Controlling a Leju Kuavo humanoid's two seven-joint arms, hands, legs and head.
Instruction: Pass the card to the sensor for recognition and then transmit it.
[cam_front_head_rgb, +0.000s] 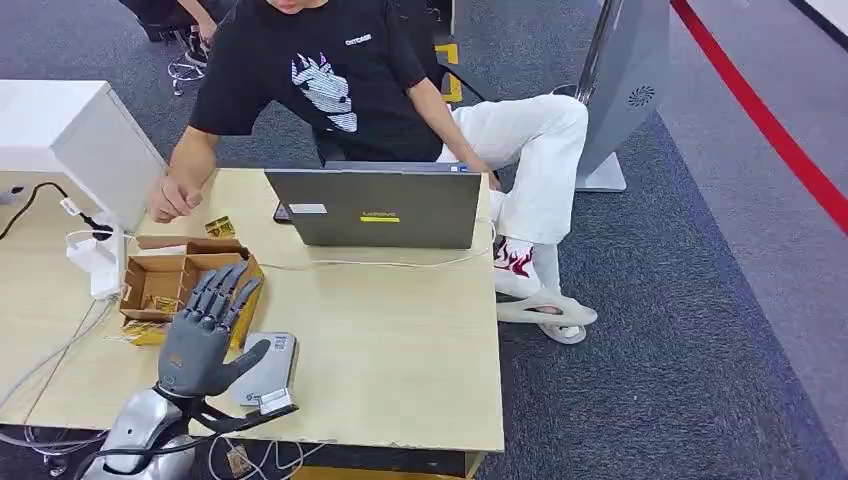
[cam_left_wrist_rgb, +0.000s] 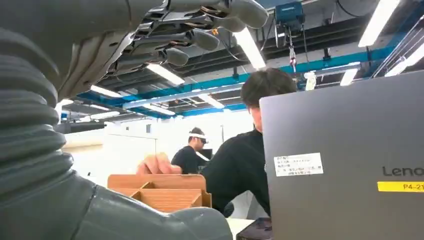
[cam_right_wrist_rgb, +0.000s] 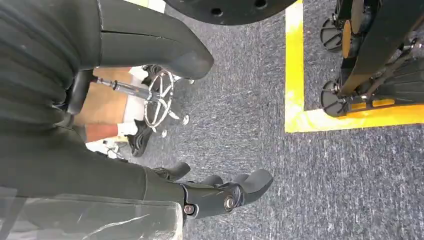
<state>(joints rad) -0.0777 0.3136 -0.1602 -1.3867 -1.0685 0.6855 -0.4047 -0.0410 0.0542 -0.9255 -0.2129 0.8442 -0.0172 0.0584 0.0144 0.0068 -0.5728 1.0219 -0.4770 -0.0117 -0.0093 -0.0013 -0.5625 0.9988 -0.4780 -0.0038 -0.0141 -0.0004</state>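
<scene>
Left hand (cam_front_head_rgb: 205, 335), lower left of the head view: empty, fingers spread, hovering above the grey sensor (cam_front_head_rgb: 268, 368) at the table's (cam_front_head_rgb: 400, 340) near edge. Right hand (cam_right_wrist_rgb: 150, 150): hanging over carpet, fingers nearly straight, nothing held. Farther back: cardboard box (cam_front_head_rgb: 165, 280), a yellow card (cam_front_head_rgb: 219, 228) beside it near a person's hand (cam_front_head_rgb: 172, 198), grey laptop (cam_front_head_rgb: 385, 208).
</scene>
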